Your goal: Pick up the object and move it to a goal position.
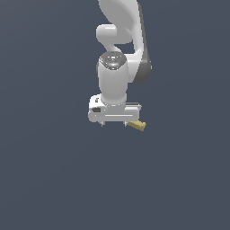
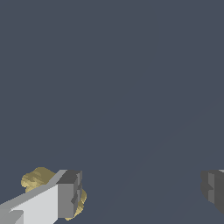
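- The gripper (image 2: 142,192) is spread wide, holding nothing.
- The block (image 2: 37,178) sits outside one finger (image 2: 70,192), not between the two.
- Best to shift sideways until both fingers straddle it, then close.

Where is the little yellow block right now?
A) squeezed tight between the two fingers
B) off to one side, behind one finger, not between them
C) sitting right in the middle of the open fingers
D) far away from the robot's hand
B: in the wrist view the fingers stand wide apart with only bare floor between them, and the yellow block peeks out from behind one finger, outside the gap of the gripper.
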Available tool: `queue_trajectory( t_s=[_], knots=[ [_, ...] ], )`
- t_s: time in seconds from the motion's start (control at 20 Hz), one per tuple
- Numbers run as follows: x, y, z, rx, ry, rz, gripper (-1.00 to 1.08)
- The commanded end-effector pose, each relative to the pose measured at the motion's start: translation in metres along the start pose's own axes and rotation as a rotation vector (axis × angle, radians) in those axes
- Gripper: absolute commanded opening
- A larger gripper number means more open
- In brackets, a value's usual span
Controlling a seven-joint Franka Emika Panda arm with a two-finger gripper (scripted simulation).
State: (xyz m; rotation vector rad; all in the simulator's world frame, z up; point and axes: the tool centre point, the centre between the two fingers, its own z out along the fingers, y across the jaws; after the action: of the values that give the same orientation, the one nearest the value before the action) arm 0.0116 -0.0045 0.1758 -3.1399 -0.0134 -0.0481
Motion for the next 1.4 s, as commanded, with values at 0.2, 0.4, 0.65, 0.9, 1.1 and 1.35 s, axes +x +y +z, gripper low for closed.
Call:
queue_trajectory(
  t_s=[0.2,0.4,0.65,0.9,1.1,1.35],
  knots=[
    [0.002,-0.003,0.0,-0.001,0.004,-0.019,1.0],
    [0.007,-0.008,-0.002,-0.002,0.013,-0.047,1.0],
    [0.008,-0.008,-0.003,-0.001,0.014,-0.046,1.0],
    [0.005,-0.013,0.002,-0.003,0.012,-0.081,1.0],
    [0.0,-0.02,0.009,-0.005,0.008,-0.144,1.0],
    [-0.012,-0.035,0.024,-0.008,0.002,-0.264,1.0]
  ],
)
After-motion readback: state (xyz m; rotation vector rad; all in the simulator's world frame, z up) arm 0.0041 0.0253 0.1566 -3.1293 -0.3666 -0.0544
